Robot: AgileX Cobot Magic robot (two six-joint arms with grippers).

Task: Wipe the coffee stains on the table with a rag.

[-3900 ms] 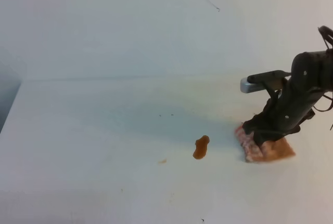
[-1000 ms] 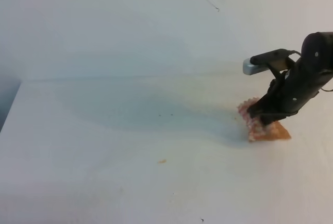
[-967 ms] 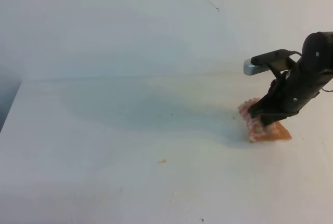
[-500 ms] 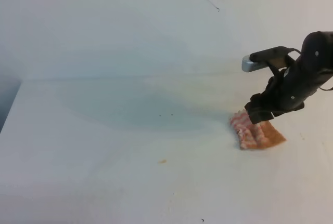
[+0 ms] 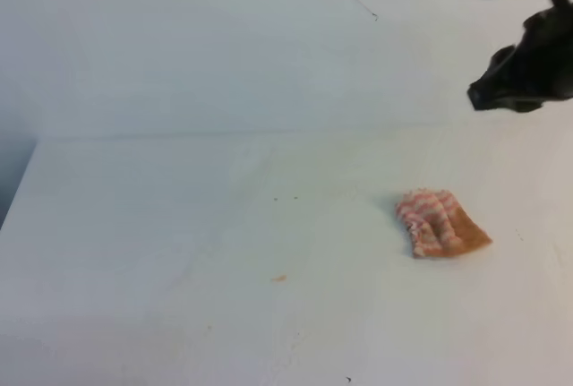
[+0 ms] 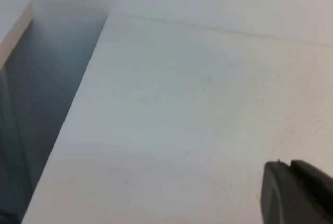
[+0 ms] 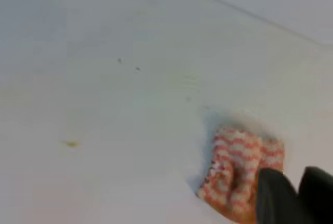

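The right end effector (image 5: 479, 98) hangs released above the rag (image 5: 440, 223), a tan speck (image 5: 279, 278) lying well apart.

The right hand (image 5: 488, 95) hangs high at the upper right of the exterior view, well above the rag (image 5: 440, 234) and clear of it, holding nothing, its dark fingers (image 7: 278, 198) close together. Only a dark fingertip of the left hand (image 6: 294, 193) shows.
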